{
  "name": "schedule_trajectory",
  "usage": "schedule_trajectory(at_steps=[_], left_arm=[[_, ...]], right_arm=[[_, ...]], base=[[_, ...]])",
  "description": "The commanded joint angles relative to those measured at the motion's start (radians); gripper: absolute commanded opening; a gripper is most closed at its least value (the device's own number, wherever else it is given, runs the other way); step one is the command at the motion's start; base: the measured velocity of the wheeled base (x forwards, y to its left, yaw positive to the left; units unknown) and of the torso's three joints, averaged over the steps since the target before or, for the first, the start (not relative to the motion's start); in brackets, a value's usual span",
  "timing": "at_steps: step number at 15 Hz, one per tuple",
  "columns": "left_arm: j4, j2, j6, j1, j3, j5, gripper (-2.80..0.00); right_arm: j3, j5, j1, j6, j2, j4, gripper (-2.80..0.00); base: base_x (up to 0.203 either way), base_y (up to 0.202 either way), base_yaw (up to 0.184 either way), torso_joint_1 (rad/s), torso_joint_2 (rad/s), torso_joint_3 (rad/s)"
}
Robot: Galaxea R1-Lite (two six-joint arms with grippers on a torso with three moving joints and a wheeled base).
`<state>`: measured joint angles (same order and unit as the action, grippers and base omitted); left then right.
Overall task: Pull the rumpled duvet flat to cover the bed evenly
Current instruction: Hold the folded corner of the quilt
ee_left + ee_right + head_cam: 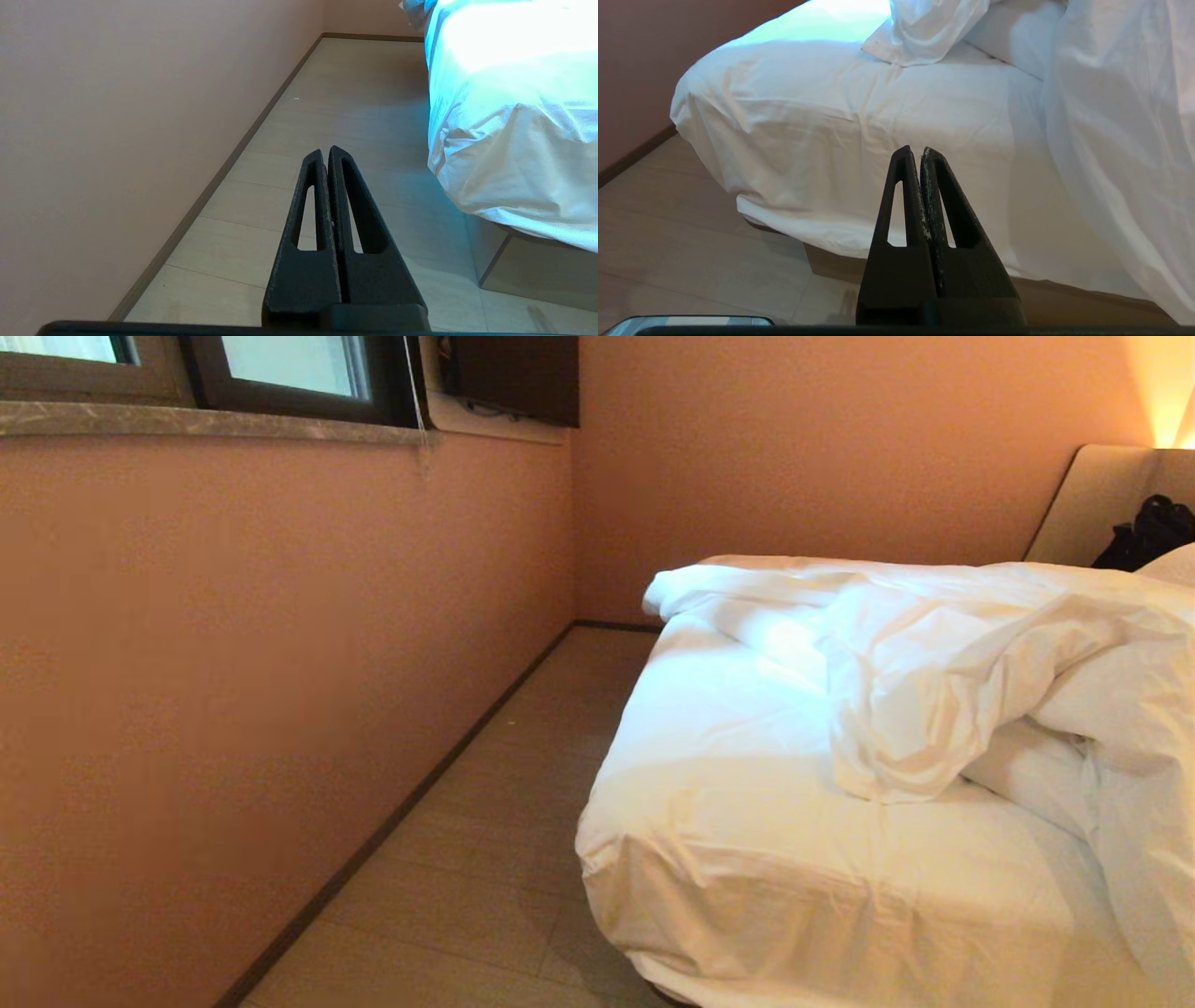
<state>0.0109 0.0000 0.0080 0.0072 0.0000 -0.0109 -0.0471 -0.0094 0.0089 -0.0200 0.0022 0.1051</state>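
The white duvet [943, 672] lies bunched and folded across the far and right part of the bed [747, 859], leaving the near left corner of the sheeted mattress bare. One fold of the duvet [1120, 140] hangs down over the bed's near side. My right gripper [920, 151] is shut and empty, held low in front of the bed's side, apart from the bed [808, 140]. My left gripper [325, 151] is shut and empty over the floor, left of the bed corner [504, 154]. Neither arm shows in the head view.
A pink wall [233, 691] with a dark skirting runs along the left, leaving a strip of pale floor [504, 821] between wall and bed. A window [280, 369] sits high on that wall. A beige headboard [1092, 504] and a black bag [1153, 532] stand at the far right.
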Motion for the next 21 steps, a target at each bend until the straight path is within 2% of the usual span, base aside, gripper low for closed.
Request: schedule_trajectory(at_steps=[1, 9, 12, 15, 18, 21], left_arm=[[0.000, 0.000, 0.000, 0.000, 0.000, 0.000, -2.80], [0.000, 0.000, 0.000, 0.000, 0.000, 0.000, -2.80], [0.000, 0.000, 0.000, 0.000, 0.000, 0.000, -2.80], [0.000, 0.000, 0.000, 0.000, 0.000, 0.000, -2.80], [0.000, 0.000, 0.000, 0.000, 0.000, 0.000, -2.80], [0.000, 0.000, 0.000, 0.000, 0.000, 0.000, -2.80]], right_arm=[[-0.048, 0.000, 0.000, -0.007, 0.036, 0.014, -2.80], [-0.291, 0.012, -0.002, -0.015, 0.411, -0.003, -2.80], [-0.340, 0.008, -0.003, -0.018, 0.583, -0.114, -2.80], [-0.412, -0.010, -0.004, 0.000, 0.900, -0.282, -2.80], [-0.616, -0.035, -0.008, 0.086, 1.193, -0.366, -2.80], [-0.875, -0.046, -0.022, 0.136, 1.453, -0.357, -2.80]], base=[[0.000, 0.000, 0.000, 0.000, 0.00, 0.000], [0.000, 0.000, 0.000, 0.000, 0.00, 0.000], [0.000, 0.000, 0.000, 0.000, 0.00, 0.000], [0.000, 0.000, 0.000, 0.000, 0.00, 0.000], [0.000, 0.000, 0.000, 0.000, 0.00, 0.000], [0.000, 0.000, 0.000, 0.000, 0.00, 0.000]])
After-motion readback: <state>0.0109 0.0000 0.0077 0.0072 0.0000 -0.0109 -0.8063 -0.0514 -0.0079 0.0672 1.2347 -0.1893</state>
